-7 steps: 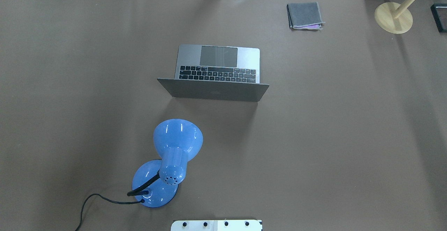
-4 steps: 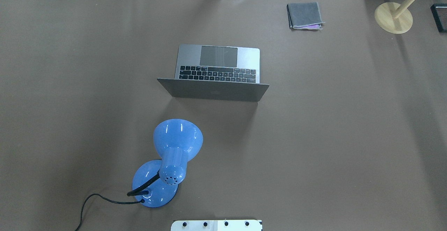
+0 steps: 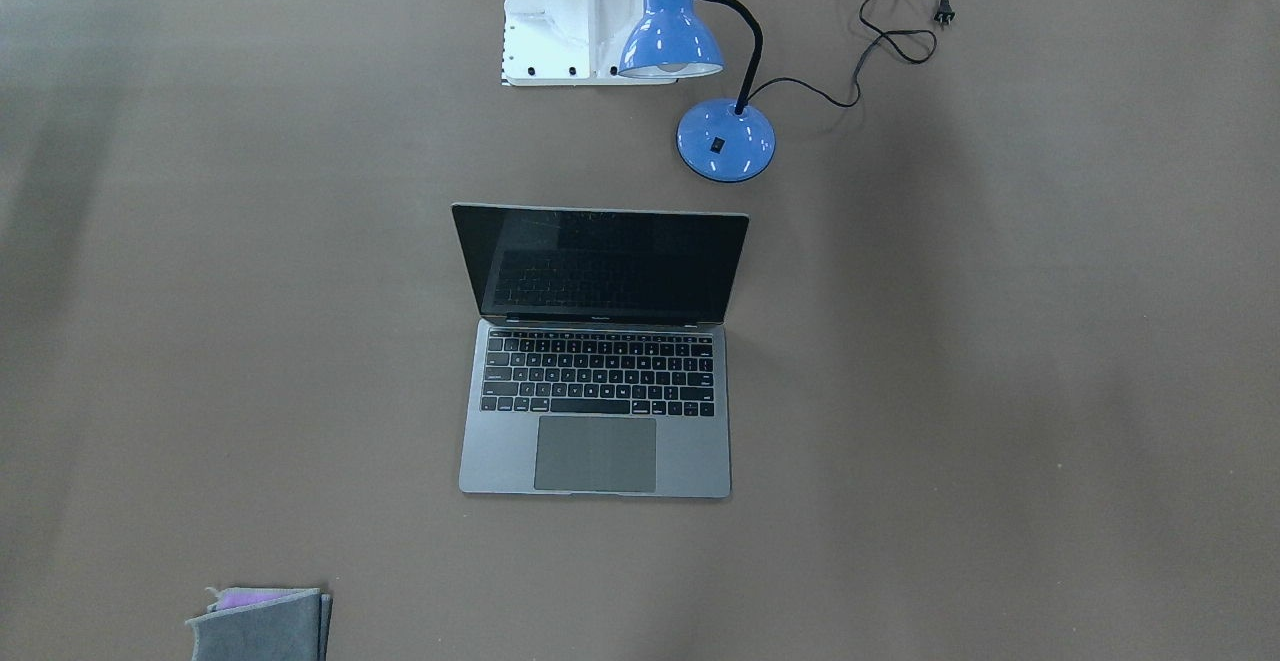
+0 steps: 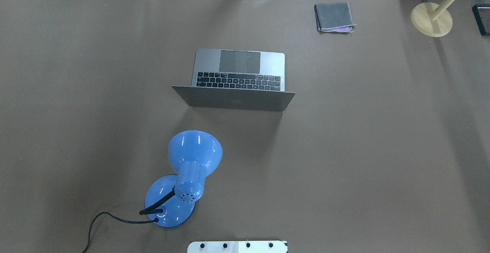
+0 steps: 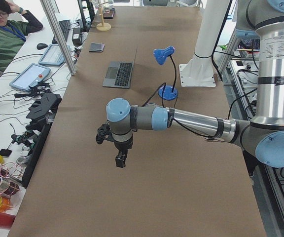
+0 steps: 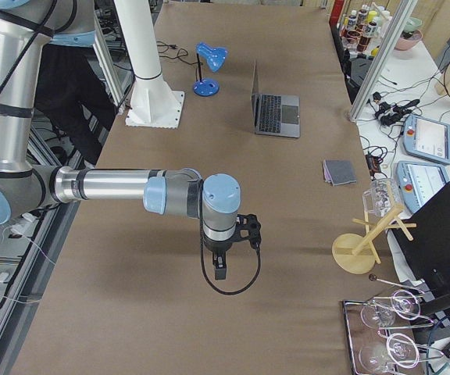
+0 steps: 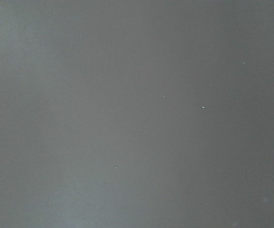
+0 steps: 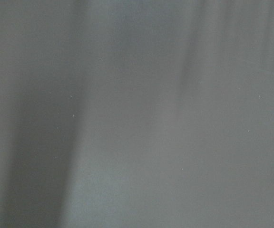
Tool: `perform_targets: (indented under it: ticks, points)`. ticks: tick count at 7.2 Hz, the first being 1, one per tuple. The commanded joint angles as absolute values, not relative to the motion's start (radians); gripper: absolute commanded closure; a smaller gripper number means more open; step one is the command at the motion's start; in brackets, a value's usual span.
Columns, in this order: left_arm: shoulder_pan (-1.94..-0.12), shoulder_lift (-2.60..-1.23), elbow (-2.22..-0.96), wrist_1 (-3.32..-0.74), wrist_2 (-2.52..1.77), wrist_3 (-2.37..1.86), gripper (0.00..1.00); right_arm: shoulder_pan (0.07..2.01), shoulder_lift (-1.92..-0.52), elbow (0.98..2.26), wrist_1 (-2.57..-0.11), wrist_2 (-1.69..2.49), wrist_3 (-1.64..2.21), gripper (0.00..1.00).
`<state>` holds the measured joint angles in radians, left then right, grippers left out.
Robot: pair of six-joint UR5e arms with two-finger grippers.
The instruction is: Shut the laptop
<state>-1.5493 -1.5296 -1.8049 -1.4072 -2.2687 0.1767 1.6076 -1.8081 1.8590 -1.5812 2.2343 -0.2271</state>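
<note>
The space-grey laptop [image 4: 239, 69] stands open at the table's middle, its lid upright with its back toward the robot base. The black screen and keys show in the front-facing view [image 3: 595, 361]. It also shows in the left view [image 5: 120, 74] and the right view [image 6: 276, 113]. My left gripper [image 5: 120, 160] hangs over bare table far from the laptop, at the table's left end. My right gripper [image 6: 220, 269] hangs likewise at the right end. I cannot tell whether either is open or shut. Both wrist views show only blurred table surface.
A blue desk lamp [image 4: 191, 168] with a black cord stands between the robot base and the laptop's lid. A folded grey cloth [image 4: 334, 17] lies at the far right. A wooden stand [image 4: 431, 19] sits at the far right corner. An operator [image 5: 4, 29] sits beside the table.
</note>
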Motion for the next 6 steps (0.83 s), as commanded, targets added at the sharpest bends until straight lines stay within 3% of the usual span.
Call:
perform_targets:
  ticks: [1,6]
  points:
    - [-1.549,-1.583,-1.801,-1.414,-2.272,0.182,0.00,1.608,-1.804,1.865,-1.438,2.235,-0.219,0.00]
    - [-1.549,-1.585,-1.727,-1.871,-2.273,0.182,0.00,1.597,-1.792,1.864,-1.385,2.264,-0.219,0.00]
